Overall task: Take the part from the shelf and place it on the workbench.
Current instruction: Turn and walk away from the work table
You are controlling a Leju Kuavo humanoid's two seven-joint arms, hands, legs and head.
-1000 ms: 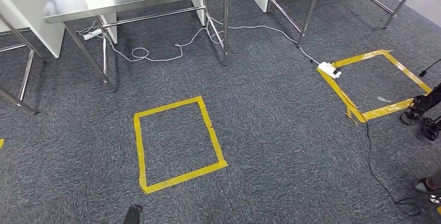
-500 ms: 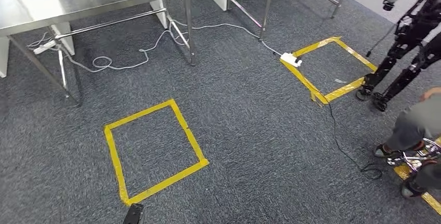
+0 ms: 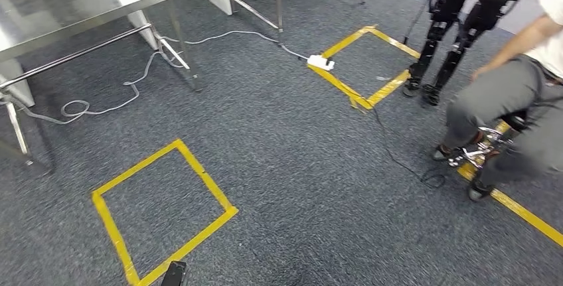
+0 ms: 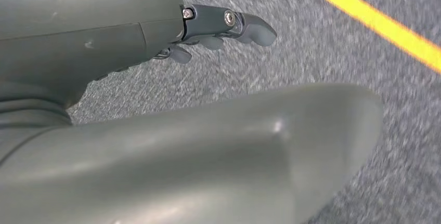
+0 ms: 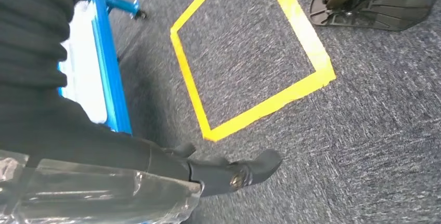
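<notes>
Holds nothing in the right hand (image 5: 156, 177), which has clear crinkled wrap on it. The wrap lies with the long axis along the hand, pointing from the wrist end toward the dark fingers (image 5: 244, 171), and stops short of the fingertips. Keeps the empty right hand above the grey carpet (image 5: 374, 130), beside a yellow tape square (image 5: 249, 115) and near a blue-framed cart (image 5: 112, 83). Keeps nothing in the left hand (image 4: 171, 94): stretches the dark fingers (image 4: 229, 24) forward, apart from the thick grey thumb, above carpet crossed by a yellow tape line (image 4: 374, 21). In the head view, looks down on a near tape square (image 3: 166, 213) and a far tape square (image 3: 365, 60) with a white power strip (image 3: 321, 62) touching its corner. Shows a steel table (image 3: 80, 0) at upper left with a pale cable (image 3: 133, 87) trailing beneath. Shows a seated person (image 3: 511, 100) at right, just beside another robot's dark legs (image 3: 451, 27).
</notes>
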